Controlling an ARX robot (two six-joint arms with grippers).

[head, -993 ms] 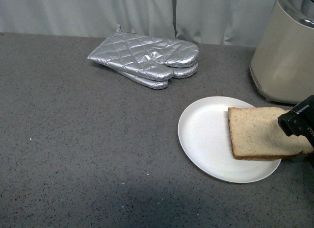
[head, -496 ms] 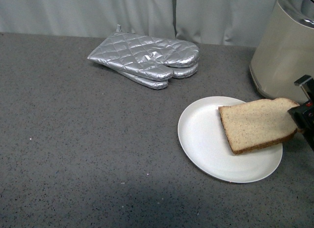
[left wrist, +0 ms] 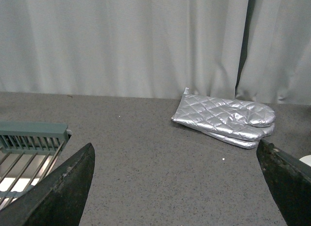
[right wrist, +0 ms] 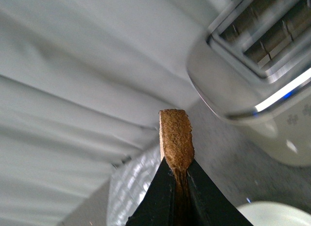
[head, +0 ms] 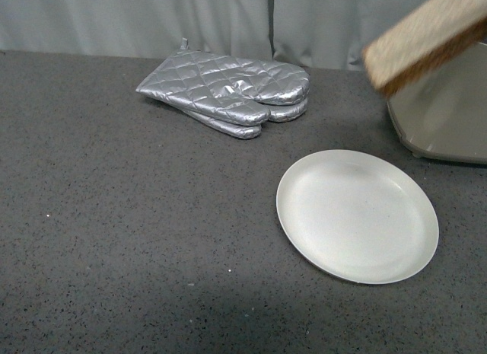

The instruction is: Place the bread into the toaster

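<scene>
The dark speckled tabletop (head: 114, 217) carries stacked silver quilted oven mitts (head: 228, 91) toward the back, a round white plate (head: 358, 217) nearer the front, and the toaster (head: 449, 125) at the right, behind the plate.

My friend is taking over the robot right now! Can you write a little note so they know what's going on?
Left pincer: open, empty.
Right pincer: shut on the bread, held up in the air near the toaster top.
Done: bread is off the plate.
Left: bring the slice over the slot and lower it in.
</scene>
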